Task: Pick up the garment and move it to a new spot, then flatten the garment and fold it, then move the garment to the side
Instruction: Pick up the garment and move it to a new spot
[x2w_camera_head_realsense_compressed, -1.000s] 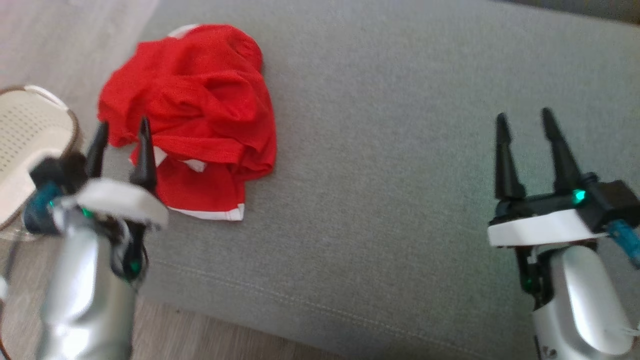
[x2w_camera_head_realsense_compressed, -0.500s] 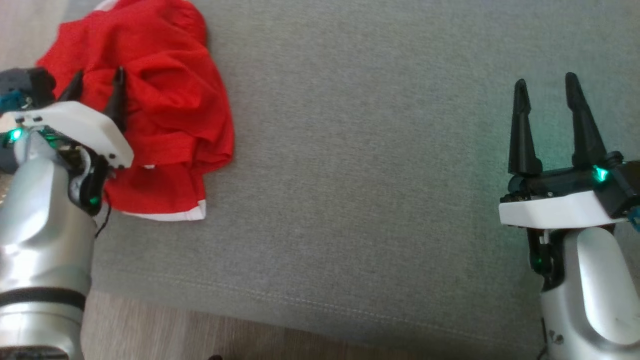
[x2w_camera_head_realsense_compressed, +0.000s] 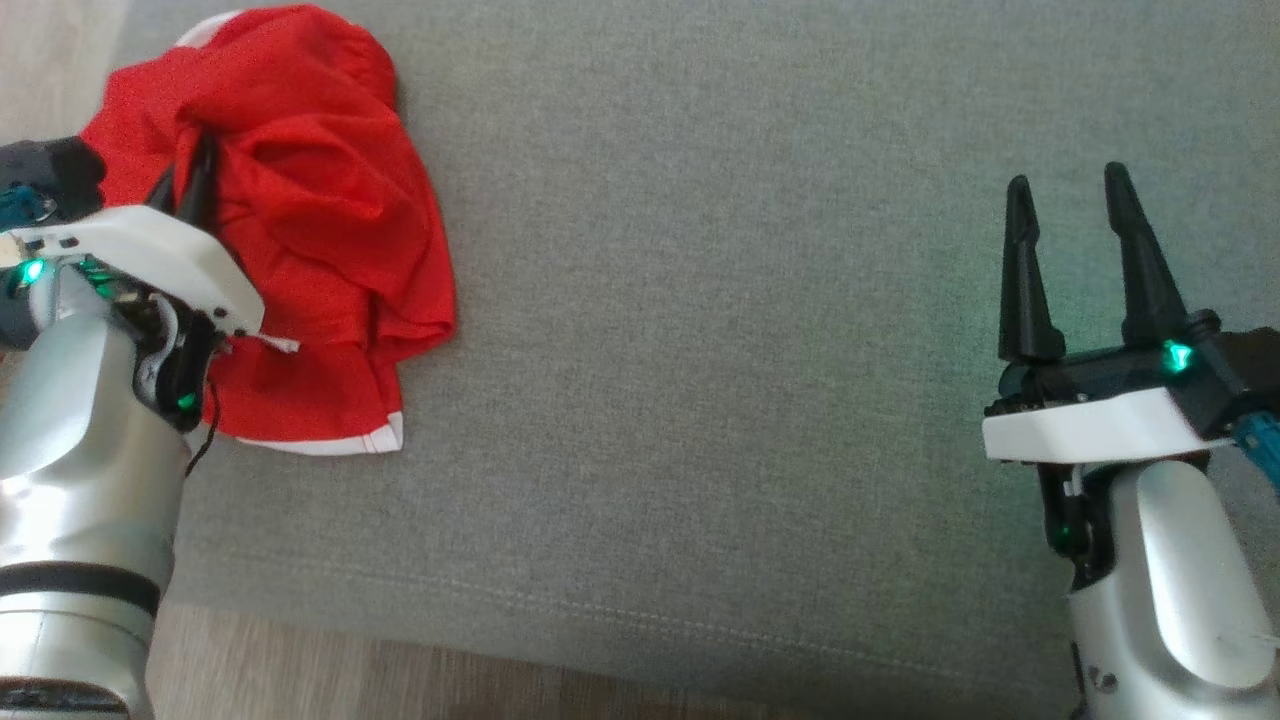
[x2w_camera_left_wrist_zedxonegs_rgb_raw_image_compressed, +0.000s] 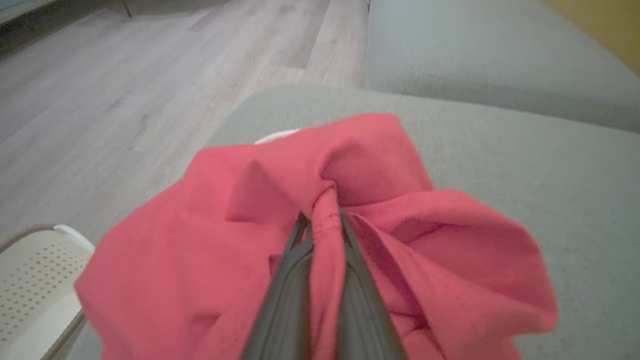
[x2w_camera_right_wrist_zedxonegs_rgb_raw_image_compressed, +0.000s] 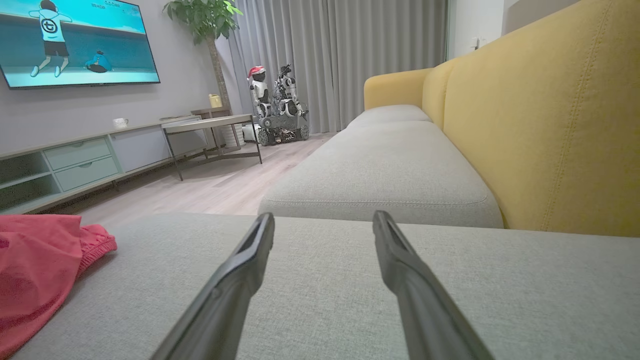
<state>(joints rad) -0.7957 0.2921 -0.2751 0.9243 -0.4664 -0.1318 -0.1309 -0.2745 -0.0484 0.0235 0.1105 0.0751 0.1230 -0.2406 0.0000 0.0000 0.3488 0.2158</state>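
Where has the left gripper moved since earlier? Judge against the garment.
Yes: left gripper went forward from the near edge of the garment onto it, fingers shut.

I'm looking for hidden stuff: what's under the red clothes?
The red garment lies on the grey sofa cushion, which shows beside it. Anything beneath its crumpled folds is covered.

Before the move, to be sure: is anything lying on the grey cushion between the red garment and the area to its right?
Nothing visible does. The crumpled red fabric garment, pinched in the left jaws, has bare grey sofa cushion beside it as far as the open right jaws.
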